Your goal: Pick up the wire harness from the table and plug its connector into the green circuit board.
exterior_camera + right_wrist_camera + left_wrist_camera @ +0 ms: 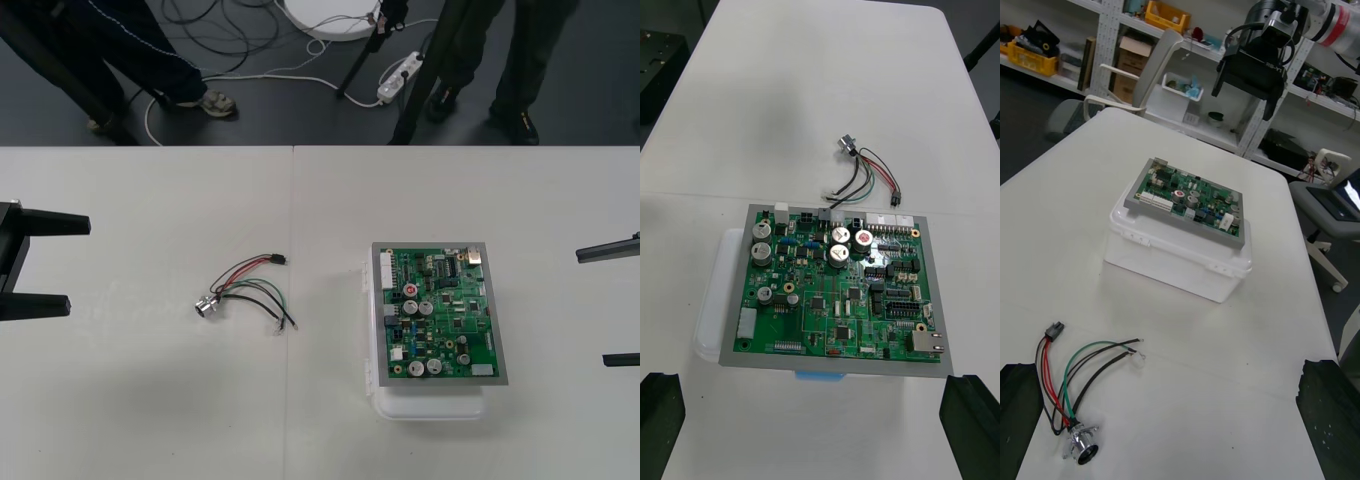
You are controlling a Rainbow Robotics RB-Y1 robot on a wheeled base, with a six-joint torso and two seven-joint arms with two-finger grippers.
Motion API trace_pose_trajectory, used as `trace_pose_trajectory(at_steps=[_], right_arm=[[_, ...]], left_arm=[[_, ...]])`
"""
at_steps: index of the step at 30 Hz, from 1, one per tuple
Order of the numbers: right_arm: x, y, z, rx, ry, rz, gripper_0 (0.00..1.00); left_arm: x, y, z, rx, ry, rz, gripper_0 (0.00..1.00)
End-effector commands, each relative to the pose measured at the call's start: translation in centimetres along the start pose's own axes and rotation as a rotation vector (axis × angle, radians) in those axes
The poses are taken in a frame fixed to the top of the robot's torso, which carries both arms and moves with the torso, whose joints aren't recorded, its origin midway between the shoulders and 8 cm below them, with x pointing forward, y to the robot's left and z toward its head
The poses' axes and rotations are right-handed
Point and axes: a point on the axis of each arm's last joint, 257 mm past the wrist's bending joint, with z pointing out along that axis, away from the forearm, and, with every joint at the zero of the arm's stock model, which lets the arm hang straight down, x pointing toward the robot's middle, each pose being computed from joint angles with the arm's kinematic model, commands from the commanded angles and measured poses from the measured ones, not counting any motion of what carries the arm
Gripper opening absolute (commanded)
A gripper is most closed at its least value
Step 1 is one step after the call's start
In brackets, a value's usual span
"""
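Front view: harness (245, 290) seen loose on counter (150, 400), well left of board (437, 315); plug (281, 260) not inserted. Left gripper (78, 264) parked at left edge, released, nothing held. Right gripper (592, 308) parked at right edge, likewise released. Step judged: pick not yet begun. Next move: left gripper to be lowered over wires near plug, then closed.

Table (150, 400): we see it plain and light.
Wire harness (248, 288): lies loose near the middle.
White base (428, 405): sits nearer the right edge.
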Motion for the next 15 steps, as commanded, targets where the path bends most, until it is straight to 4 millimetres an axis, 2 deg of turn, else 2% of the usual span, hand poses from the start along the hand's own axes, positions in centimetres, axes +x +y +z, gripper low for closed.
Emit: trace_pose_trajectory(at_steps=[1,15], right_arm=[[-0.05,-0.15,-1.12,-0.009,0.049,0.001,1.00],[-0.05,-0.15,-1.12,-0.009,0.049,0.001,1.00]], left_arm=[[-0.95,-0.93,-0.04,0.062,0.055,0.095,1.00],[-0.95,-0.93,-0.04,0.062,0.055,0.095,1.00]])
